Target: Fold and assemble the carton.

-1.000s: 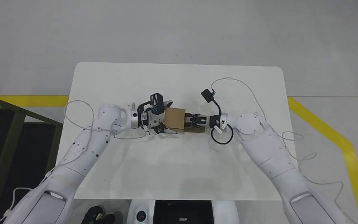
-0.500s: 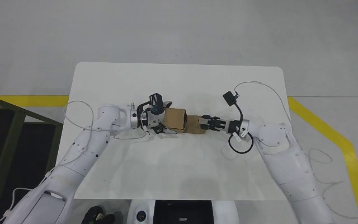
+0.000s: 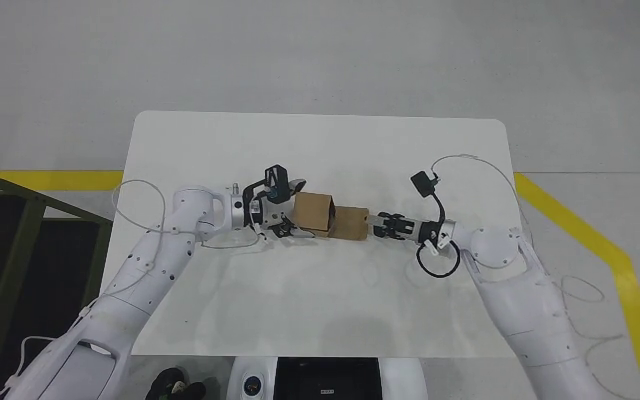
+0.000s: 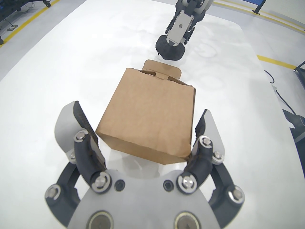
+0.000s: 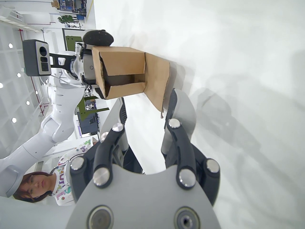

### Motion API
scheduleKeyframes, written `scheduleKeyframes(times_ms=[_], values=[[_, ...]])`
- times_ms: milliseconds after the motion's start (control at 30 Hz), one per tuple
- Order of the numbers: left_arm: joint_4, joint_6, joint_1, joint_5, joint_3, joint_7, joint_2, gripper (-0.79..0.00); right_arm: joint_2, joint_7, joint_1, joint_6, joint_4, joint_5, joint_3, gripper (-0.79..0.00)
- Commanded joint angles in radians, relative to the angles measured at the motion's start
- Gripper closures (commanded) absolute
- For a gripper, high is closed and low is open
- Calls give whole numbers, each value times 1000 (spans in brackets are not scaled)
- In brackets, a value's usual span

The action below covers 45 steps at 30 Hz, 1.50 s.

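1. The right gripper has drawn back from the carton, which it was touching a second ago. It now sits near the flap but clear of it, jaws apart and empty.
2. The flap sticks out above the table, so that end is open; closing it probably calls for another approach.
3. The left gripper has stayed put, clamped on the carton's other end. The carton is held up above the table.
4. Count: one carton, one spread flap (smaller flaps may sit inside the mouth, hard to tell), two grippers, one table.
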Motion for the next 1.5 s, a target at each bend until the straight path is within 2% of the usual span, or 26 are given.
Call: scheduleKeyframes(times_ms=[0, 600, 833, 1133, 1467], values=[[2, 0, 0, 0, -3, 0, 0, -785, -2, -4, 12, -5, 21, 3, -13, -336], [-2, 0, 1, -10, -7, -3, -2, -785, -47, -6, 156, -76, 150, 82, -190, -336], [-2, 0, 0, -13, -6, -8, -2, -785, -54, -18, 186, -110, 139, 109, -206, -339], [0, 0, 0, -9, -6, -11, -1, -785, -66, -29, 216, -145, 149, 146, -232, -379], [-5, 0, 4, -5, -5, -13, 0, -785, -68, -53, 197, -197, 158, 225, -216, -351]])
